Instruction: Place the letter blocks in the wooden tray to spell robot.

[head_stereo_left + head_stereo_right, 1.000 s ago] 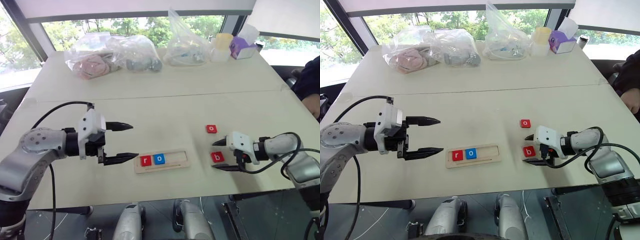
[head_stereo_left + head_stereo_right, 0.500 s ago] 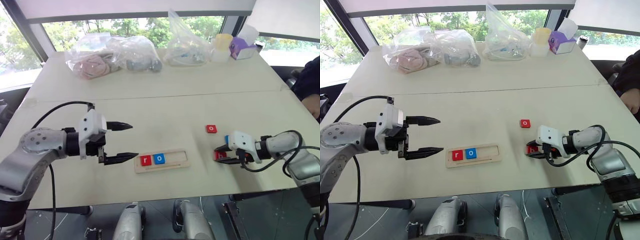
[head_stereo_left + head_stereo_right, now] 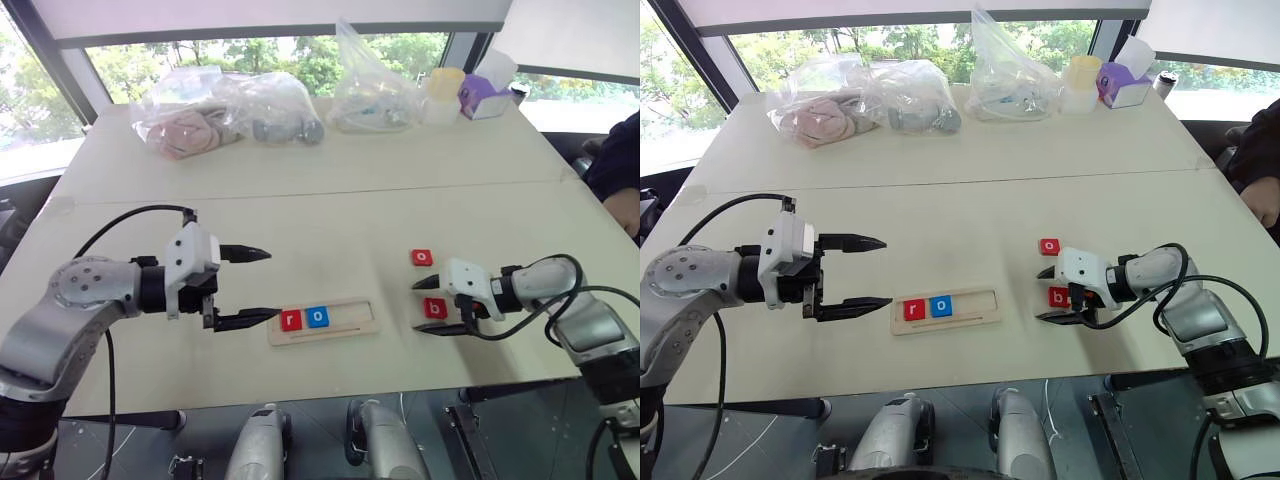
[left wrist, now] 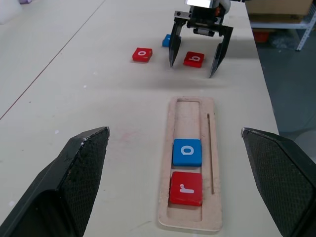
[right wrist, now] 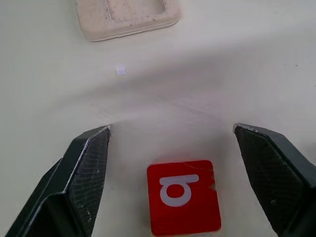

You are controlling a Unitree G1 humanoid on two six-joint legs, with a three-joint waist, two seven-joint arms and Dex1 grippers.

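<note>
While the red b block (image 3: 435,308) lies flat on the table (image 3: 330,215) between the spread black fingers of the right gripper (image 3: 432,305), the head views show nothing gripped; the wooden tray (image 3: 324,322) sits well to that gripper's left with the red r block (image 3: 291,321) and blue o block (image 3: 318,318) filling its first two places, and the red o block (image 3: 422,258) waits just beyond the b. From the left wrist, the left gripper (image 4: 175,173) stands wide and empty beside the tray's r end, and a blue block (image 4: 166,40) peeks out behind the right gripper. From the right wrist, the b sits centred between the fingers. Judging from this, a good pick means lowering squarely, closing on opposite edges, and keeping the letter's orientation for the third slot.
</note>
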